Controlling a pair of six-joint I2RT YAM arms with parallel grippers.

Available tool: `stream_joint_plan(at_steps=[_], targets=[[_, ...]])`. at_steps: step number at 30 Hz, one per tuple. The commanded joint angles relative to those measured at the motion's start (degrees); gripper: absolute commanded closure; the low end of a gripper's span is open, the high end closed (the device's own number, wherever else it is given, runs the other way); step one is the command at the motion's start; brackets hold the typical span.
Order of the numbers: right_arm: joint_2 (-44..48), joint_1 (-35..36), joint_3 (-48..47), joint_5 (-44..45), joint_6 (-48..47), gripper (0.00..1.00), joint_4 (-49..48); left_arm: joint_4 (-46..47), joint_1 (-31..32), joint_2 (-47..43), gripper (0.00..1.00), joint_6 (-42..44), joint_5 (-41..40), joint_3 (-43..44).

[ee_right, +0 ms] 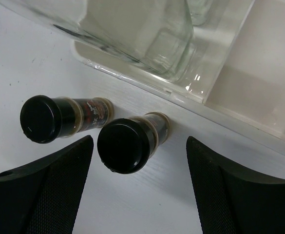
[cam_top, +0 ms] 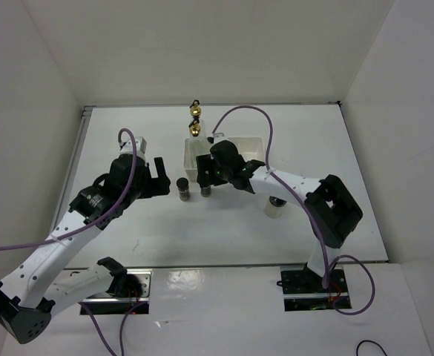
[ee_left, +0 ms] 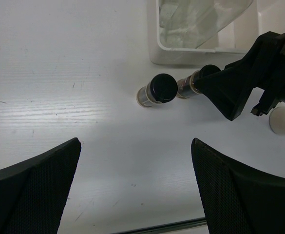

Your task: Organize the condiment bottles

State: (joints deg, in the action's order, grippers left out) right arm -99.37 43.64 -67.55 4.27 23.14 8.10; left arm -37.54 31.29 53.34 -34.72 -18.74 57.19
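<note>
Right hand (ee_right: pixel 139 142) spread wide, straddling one small dark jar (ee_right: pixel 132 144) standing on tabletop (cam_top: pixel 127 133), pads clear of it. Second dark jar (ee_right: pixel 59 117) just beside, outside the fingers. Left hand (ee_left: pixel 136 144) also spread, empty, near that second jar. Glass bottles (cam_top: pixel 195 130) upright in tray (cam_top: pixel 250 141), compartment nearest the jars. Pale jar (cam_top: pixel 276 207) apart, under right arm.

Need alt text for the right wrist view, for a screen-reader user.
The open right gripper frames a small black-capped dark jar standing on the white table, with a second jar like it just to the left. Beyond them sits a white divided tray holding a clear glass bottle.
</note>
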Motion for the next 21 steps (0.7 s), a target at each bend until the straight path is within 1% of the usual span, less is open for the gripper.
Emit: stream_joint_plan(at_steps=[1, 3, 7, 8, 10, 14, 17, 21], targets=[[-1.1, 0.7, -2.4, 0.6, 0.9, 0.19, -2.2, 0.7, -0.3, -1.0, 0.0, -0.3, 0.0, -0.4], [-1.7, 0.7, -2.4, 0.6, 0.9, 0.2, -2.2, 0.7, -0.3, -1.0, 0.0, -0.3, 0.0, -0.4], [-2.3, 0.7, -2.9, 0.0, 0.9, 0.28, -2.2, 0.7, -0.8, -1.5, 0.0, -0.3, 0.0, -0.9], [-2.3, 0.7, -2.9, 0.0, 0.9, 0.33, -2.2, 0.7, -0.8, -1.5, 0.0, -0.3, 0.0, -0.9], [-2.3, 0.7, -2.9, 0.0, 0.9, 0.38, -2.2, 0.7, -0.8, -1.5, 0.0, -0.3, 0.0, -0.9], [-1.8, 0.7, -2.9, 0.6, 0.9, 0.55, -2.2, 0.7, -0.8, -2.0, 0.0, -0.3, -0.5, -1.5], [-1.3, 0.7, -2.4, 0.6, 0.9, 0.61, -1.7, 0.7, -0.8, -2.0, 0.0, -0.3, -0.5, -1.5], [0.7, 0.7, -3.0, 0.6, 0.3, 0.66, 1.6, 0.7, -0.8, -2.0, 0.0, 0.3, -0.5, -1.5]])
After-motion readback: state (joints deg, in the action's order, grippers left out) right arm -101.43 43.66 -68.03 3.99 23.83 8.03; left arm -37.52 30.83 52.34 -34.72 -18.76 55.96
